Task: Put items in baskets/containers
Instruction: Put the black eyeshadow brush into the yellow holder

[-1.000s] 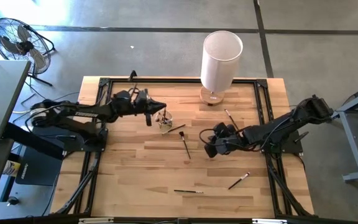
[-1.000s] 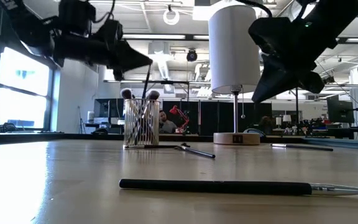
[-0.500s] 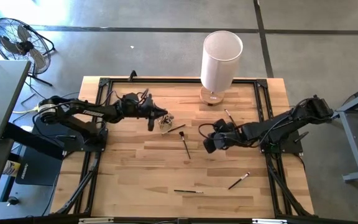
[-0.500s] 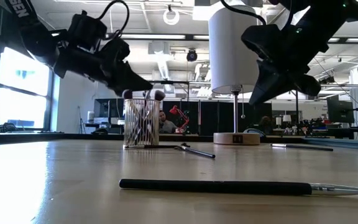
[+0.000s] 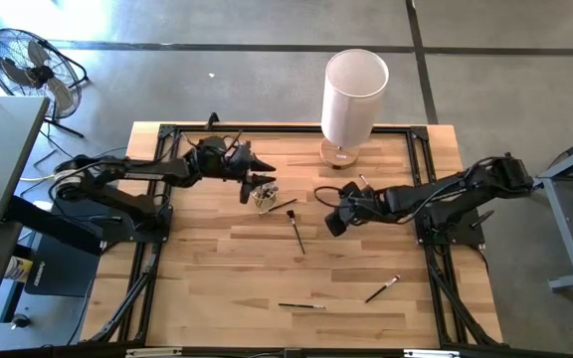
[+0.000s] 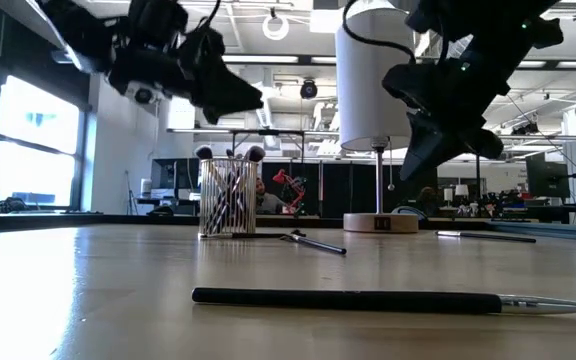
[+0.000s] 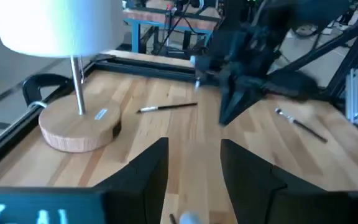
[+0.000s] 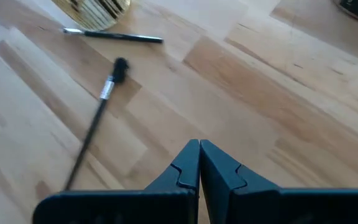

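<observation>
A small clear glass cup stands left of the table's middle with several brushes upright in it; it also shows in the low view. My left gripper is open and empty, above the cup and a little toward the far edge. My right gripper is shut and empty, in the air right of the cup. One loose brush lies beside the cup. Another lies between the cup and my right gripper, its dark bristle tip ahead of the shut fingers.
A tall white cylinder on a wooden base stands at the far edge. More brushes lie near its base, at the near right and near the front. There is bare wood at the near left.
My left gripper went down to the cup with a brush hanging below its fingers, then rose. That brush now stands in the cup with the others. My right gripper has moved a little toward the far edge.
</observation>
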Controlling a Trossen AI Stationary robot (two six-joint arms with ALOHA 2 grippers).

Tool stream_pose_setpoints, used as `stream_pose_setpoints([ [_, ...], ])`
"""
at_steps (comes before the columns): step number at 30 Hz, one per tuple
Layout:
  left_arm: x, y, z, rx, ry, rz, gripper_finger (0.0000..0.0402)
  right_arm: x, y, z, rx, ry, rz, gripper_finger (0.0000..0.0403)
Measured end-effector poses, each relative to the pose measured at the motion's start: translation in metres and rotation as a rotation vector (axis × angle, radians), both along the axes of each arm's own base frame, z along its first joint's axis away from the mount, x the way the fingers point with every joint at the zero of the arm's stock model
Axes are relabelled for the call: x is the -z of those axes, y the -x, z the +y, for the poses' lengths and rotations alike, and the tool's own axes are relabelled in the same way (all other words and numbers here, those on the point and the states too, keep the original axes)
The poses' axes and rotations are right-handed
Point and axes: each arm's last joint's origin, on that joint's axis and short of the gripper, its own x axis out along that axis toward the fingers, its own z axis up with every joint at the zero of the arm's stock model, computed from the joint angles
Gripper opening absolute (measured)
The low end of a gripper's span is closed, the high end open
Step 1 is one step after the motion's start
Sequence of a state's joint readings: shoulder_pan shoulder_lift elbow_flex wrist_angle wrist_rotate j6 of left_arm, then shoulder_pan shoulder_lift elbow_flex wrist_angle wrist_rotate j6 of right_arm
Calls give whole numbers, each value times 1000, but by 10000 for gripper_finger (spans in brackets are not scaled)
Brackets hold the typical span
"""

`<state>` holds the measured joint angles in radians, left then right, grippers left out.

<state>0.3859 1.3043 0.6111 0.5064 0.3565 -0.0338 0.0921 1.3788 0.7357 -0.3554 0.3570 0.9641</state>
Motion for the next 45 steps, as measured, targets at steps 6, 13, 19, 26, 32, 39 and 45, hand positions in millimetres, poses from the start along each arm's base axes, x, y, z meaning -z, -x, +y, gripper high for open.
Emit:
stream_pose_setpoints([
  [6,-49,4,1,-82,48,191,147,7,11,-25,81,-25,140,7],
  [13,-90,14,1,-213,123,422,147,3,20,-55,145,-19,252,11],
  [19,-88,29,-6,-270,306,553,147,-6,23,-85,143,10,289,45],
  [26,-71,36,-32,-318,434,574,147,-3,38,-114,112,-31,360,98],
  [32,-66,30,-57,-375,474,548,147,0,43,-130,53,29,420,103],
  [39,-65,24,-81,-429,515,520,147,20,37,-142,-6,4,469,106],
  [45,-66,23,-97,-431,537,491,147,37,36,-151,-1,-15,531,106],
])
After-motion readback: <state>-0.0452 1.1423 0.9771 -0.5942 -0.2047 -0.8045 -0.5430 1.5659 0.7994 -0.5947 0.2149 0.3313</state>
